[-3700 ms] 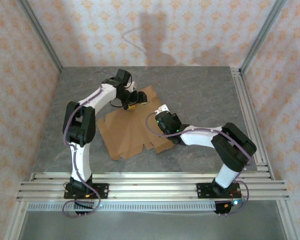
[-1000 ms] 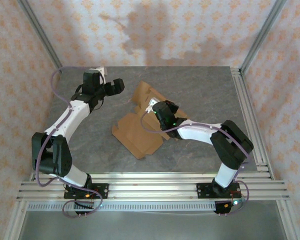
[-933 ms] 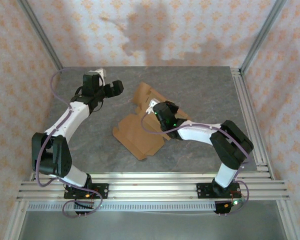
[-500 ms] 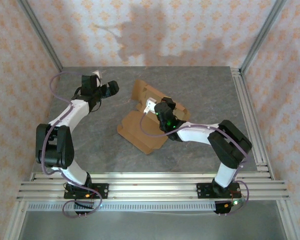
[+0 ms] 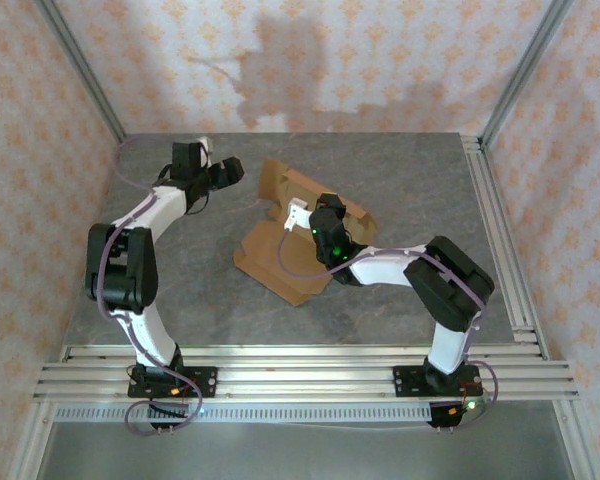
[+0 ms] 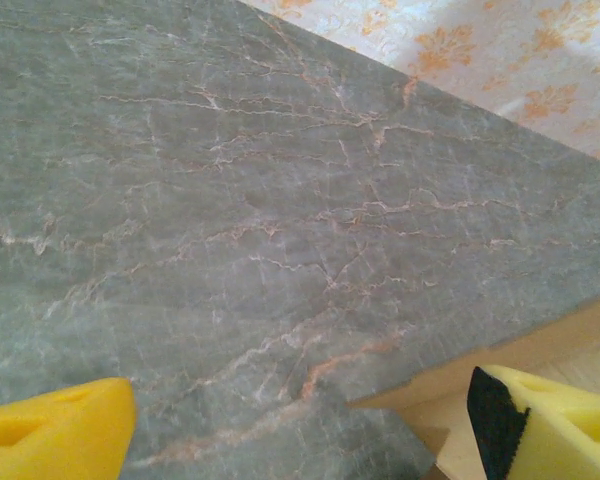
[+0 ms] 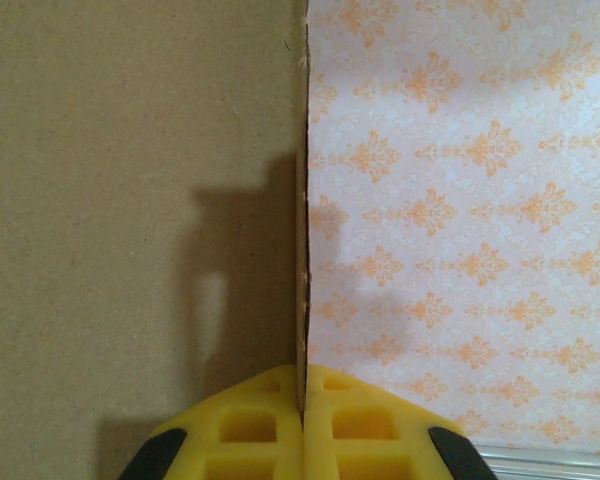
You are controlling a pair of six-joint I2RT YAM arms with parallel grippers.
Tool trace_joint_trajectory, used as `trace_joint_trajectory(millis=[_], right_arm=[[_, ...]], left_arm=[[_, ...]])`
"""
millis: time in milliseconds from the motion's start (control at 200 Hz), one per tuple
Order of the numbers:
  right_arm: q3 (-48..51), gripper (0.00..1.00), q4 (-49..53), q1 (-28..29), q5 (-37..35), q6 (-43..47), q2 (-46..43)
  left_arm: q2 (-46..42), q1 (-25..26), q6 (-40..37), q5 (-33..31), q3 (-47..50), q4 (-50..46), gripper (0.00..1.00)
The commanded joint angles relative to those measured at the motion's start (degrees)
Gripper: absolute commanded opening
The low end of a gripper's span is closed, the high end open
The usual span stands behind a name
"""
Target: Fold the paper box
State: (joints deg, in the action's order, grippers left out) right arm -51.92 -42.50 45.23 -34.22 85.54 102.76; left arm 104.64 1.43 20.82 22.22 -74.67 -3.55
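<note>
Top external view: the paper box lies in the middle of the surface, its flat part on the near side and one flap stood up along the far side. In the right wrist view my right gripper is clamped tight on that flap's upright edge. My left gripper hangs wide apart and empty at the far left. The flap lies just to its right, so I judge the left arm the one to reach it

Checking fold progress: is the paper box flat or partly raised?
Partly raised: the paper box has its near panel on the table, far flaps standing up, one edge pinched by the shut right gripper.
</note>
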Motion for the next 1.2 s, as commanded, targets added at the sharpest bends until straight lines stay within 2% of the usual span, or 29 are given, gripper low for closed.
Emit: trace_joint_trajectory(millis=[0,165,280,496,716,1196], right_arm=[[0.8,0.0,0.6,0.6,-1.0,-3.3,-1.7],[1.3,0.0,2.7,0.6,-1.0,-5.7,-2.8],[1.5,0.0,3.0,0.7,-1.0,-5.9,-3.2],[0.8,0.0,3.0,1.1,-1.0,-4.9,-2.5],[-0.1,0.0,1.7,1.3,-0.9,-1.7,-1.9],[0.2,0.0,1.5,1.4,-1.1,-1.1,-1.8]], left_arm=[[5.3,-0.4,-3.4,-0.8,-5.7,-2.4,0.85],[14.2,-0.3,-6.7,1.7,-15.5,-4.2,0.82],[19.2,0.1,-8.7,8.2,-22.9,-7.9,0.8],[22.4,2.7,-15.8,15.5,-28.8,-16.2,0.78],[18.9,3.4,-15.2,18.6,-23.5,-13.7,0.77],[12.9,3.5,-15.9,23.3,-13.1,-8.8,0.77]])
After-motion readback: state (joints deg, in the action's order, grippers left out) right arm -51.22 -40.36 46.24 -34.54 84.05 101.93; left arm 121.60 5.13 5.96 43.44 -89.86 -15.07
